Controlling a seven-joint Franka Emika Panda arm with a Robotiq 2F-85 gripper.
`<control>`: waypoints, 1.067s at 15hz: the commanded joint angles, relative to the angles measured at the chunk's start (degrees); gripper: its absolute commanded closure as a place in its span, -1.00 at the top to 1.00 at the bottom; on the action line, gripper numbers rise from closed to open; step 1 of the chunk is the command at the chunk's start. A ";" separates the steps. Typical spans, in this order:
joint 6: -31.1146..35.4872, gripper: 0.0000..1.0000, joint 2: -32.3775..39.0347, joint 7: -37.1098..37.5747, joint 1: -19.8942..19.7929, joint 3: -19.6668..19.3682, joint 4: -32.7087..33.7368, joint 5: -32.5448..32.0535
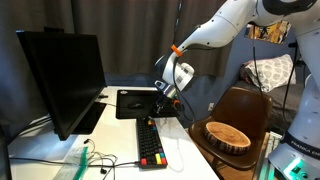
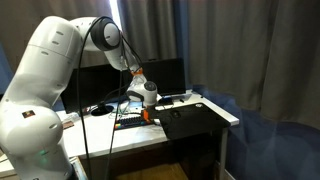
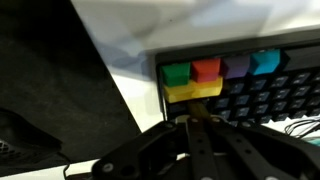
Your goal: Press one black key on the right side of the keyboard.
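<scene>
The keyboard (image 1: 150, 146) is narrow with mostly black keys and lies on the white desk, running toward the front edge. In the wrist view its end (image 3: 245, 85) fills the right side, with green, red, purple and blue keys above yellow ones. My gripper (image 1: 157, 110) hangs over the keyboard's far end, next to the black mat (image 1: 135, 103). In the wrist view the fingers (image 3: 197, 122) are pressed together, tips at the yellow keys. It also shows in an exterior view (image 2: 146, 107), low over the desk; the keyboard there is mostly in plain view beside it.
A black monitor (image 1: 62, 80) stands on the desk. A brown leather chair (image 1: 245, 115) holds a round wooden slab (image 1: 228, 134). Cables (image 1: 95, 160) lie near the desk's front corner. The black mat (image 2: 190, 122) covers the desk's end in an exterior view.
</scene>
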 commanded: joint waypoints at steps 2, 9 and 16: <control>1.41 -1.00 0.05 -3.58 -0.53 1.58 2.18 4.50; 1.14 -0.92 -4.49 5.34 2.25 -0.34 -1.50 -2.23; -3.12 0.15 -20.04 33.12 4.58 -3.88 -12.84 -27.94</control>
